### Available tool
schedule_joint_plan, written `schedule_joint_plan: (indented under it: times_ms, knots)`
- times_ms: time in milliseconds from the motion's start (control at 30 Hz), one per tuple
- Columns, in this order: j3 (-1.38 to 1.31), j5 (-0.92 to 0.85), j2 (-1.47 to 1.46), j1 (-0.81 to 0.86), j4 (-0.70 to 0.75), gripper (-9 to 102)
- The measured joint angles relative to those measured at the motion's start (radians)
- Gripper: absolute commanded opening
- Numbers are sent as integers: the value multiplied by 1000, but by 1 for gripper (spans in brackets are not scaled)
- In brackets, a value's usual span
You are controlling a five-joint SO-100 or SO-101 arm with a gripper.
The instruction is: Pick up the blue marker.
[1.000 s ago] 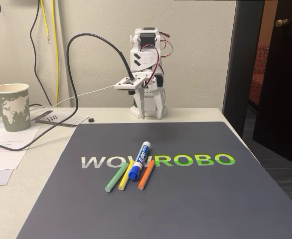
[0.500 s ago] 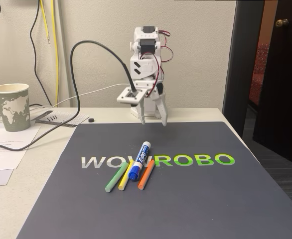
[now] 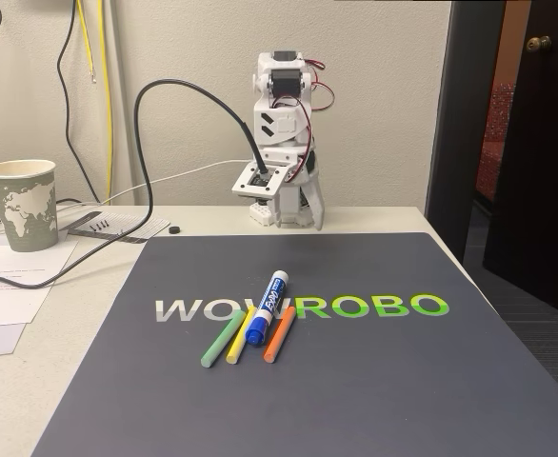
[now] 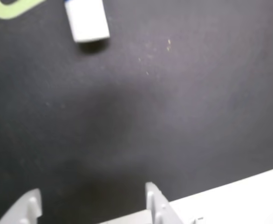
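The blue marker [image 3: 268,307] lies on the dark mat [image 3: 374,381], slanted, with its dark blue cap toward the front and its white end toward the arm. It rests among thin coloured sticks. My gripper [image 3: 298,222] hangs at the mat's far edge, pointing down, well behind the marker. In the wrist view the marker's white end [image 4: 86,21] sits at the top left. The gripper [image 4: 92,199] fingers stand apart at the bottom with nothing between them.
Beside the marker lie a green stick [image 3: 222,340], a yellow stick [image 3: 240,334] and an orange stick [image 3: 279,333]. A paper cup [image 3: 20,204], papers and black cables occupy the table's left. A dark door [image 3: 536,143] stands at the right.
The gripper has turned a little and shifted slightly, still pointing down at the mat's far edge, its fingers spreading apart. The marker and sticks have not moved.
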Motion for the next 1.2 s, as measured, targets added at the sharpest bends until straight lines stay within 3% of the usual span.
schedule_joint_plan:
  times_ms: [400, 733, 1200]
  knots:
    - [-23, -18, 0, -2, -17, 30]
    - [-199, -18, 0, -9, 160, 30]
    - [-308, -25, -80, 23, 55, 30]
